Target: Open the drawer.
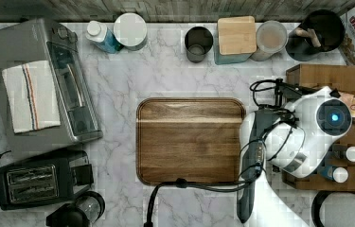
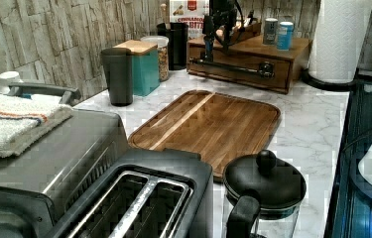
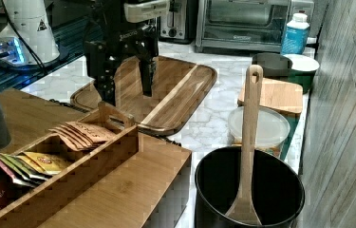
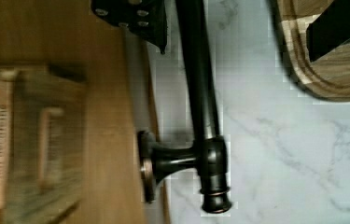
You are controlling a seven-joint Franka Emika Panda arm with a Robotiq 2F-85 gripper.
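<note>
In the top view I read the scene from the left: a silver toaster oven (image 1: 47,85) with a folded striped towel (image 1: 29,97) on it sits at the left edge of the white marble table (image 1: 165,75), and a black two-slot toaster (image 1: 33,182) lies below it. A flat rounded wooden tray (image 1: 189,140) fills the middle of the frame. At the right, my white robot arm (image 1: 307,132) hangs over the boxy wooden cabinet (image 1: 341,78).

In the left view, the medium-brown wooden drawer front (image 2: 240,64) sits at upper centre-right, its long black metal bar handle (image 2: 233,67) running across it. The black end effector (image 2: 217,37) comes down at the left end of that bar.

In the wrist view, one black finger (image 4: 133,16) is between the wood and the bar, the other over the tray's corner, so the end effector is spread wide around the handle, not yet closed on it. The drawer looks flush with the cabinet.
</note>
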